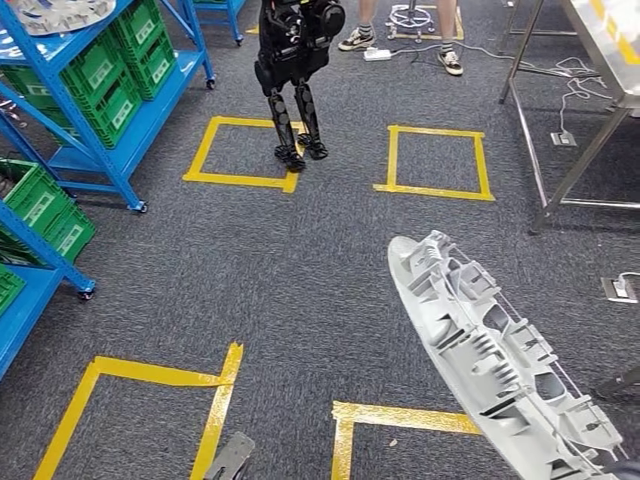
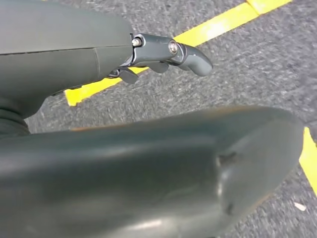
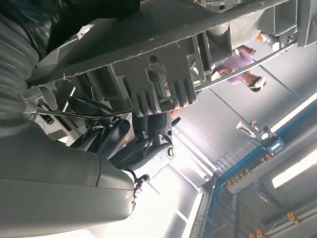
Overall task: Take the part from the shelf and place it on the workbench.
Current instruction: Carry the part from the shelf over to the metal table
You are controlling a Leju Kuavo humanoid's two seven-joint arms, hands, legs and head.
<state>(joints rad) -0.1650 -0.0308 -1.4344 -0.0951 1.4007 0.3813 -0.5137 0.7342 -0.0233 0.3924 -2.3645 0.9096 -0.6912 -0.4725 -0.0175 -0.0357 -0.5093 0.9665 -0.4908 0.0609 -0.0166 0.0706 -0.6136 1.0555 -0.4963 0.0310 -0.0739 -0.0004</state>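
The part (image 1: pixel 490 350) is a long light-grey casting with ribs and pockets. It hangs tilted over the carpet at the lower right of the head view. The right wrist view shows its ribbed body (image 3: pixel 157 54) close up, with my right hand (image 3: pixel 127 141) gripping it, dark fingers (image 3: pixel 112 136) curled against its ribs. A dark bit of that hand (image 1: pixel 625 468) peeks out at the part's near end. My left hand (image 2: pixel 168 52) hangs over the floor, a finger stretched out, thumb (image 2: pixel 186 163) apart, holding nothing. Its tip (image 1: pixel 230 457) shows low in the head view.
The steel workbench (image 1: pixel 604 45) stands at the far right, cables beneath it. Blue shelves (image 1: pixel 113 150) with green crates (image 1: pixel 121 70) line the left. A black robot (image 1: pixel 296 70) and a person's legs (image 1: pixel 449 40) are ahead. Yellow tape squares (image 1: pixel 434 160) mark the grey carpet.
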